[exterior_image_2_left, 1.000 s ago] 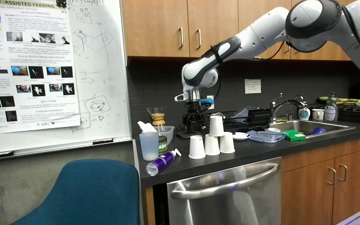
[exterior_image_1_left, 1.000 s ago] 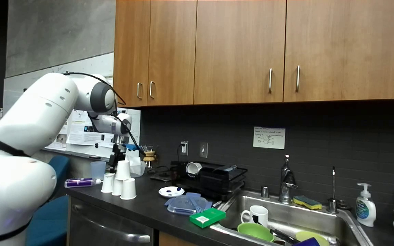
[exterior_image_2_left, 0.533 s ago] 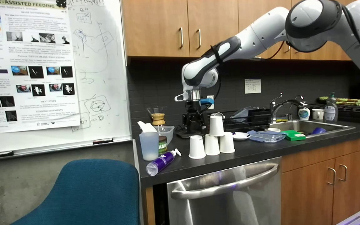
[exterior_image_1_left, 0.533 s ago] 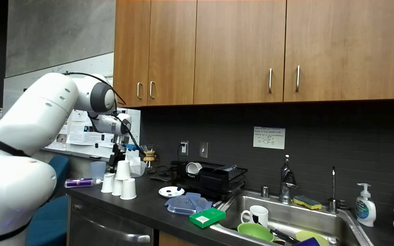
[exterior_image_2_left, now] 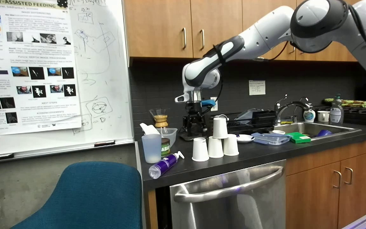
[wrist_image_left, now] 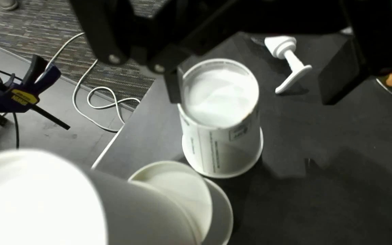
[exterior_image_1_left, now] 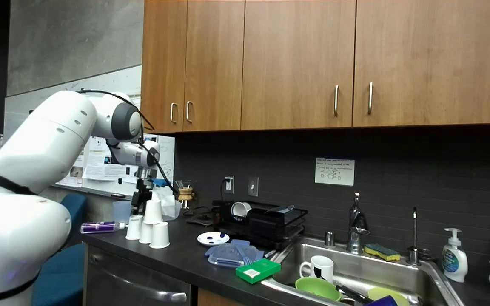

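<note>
My gripper is open and empty, fingers wide apart, in the wrist view. Its left finger overlaps the rim of an upturned white paper cup; I cannot tell if they touch. The same cup shows in both exterior views, at the end of a row of three. Another upturned cup sits on top of the other two; it looms blurred in the wrist view. In an exterior view the gripper hangs behind the cups; in another its fingertips are partly hidden by them.
A purple pump bottle lies beside the cups, its white nozzle between the fingers in the wrist view. A bluish tumbler and a jar stand near. A plate, dish rack and green box lie toward the sink.
The arm and gripper have shifted slightly to the left in both exterior views since half a second ago. The cups and the bottle have not moved.
</note>
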You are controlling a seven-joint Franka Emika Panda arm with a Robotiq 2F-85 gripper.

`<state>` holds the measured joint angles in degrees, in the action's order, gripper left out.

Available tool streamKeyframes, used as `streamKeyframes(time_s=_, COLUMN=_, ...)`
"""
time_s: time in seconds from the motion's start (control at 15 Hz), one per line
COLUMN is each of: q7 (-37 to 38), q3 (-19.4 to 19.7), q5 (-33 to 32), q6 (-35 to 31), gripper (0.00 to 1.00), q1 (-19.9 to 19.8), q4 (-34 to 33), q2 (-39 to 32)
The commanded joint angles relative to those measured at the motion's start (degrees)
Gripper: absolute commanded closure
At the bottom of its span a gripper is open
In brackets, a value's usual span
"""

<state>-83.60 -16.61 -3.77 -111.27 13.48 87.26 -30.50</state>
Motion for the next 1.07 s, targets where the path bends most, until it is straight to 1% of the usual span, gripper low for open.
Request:
streamKeyframes(time_s=0.0, q7=0.2, q3=-0.1, q5=0.1, q6=0.2, gripper=0.00, q1=0.6, q4=-0.4, q2=0.1)
streamKeyframes(time_s=0.27, q7=0.6, q3=-0.3, q5=0.1, q6=0.3, gripper=0.00, q1=1.1, q4=-0.5, q2=0.7)
streamKeyframes(time_s=1.0, q7=0.2, q3=0.2, q5=0.6, q6=-0.2, gripper=0.00, q1=-0.1, q4=-0.4, q2=-0.6)
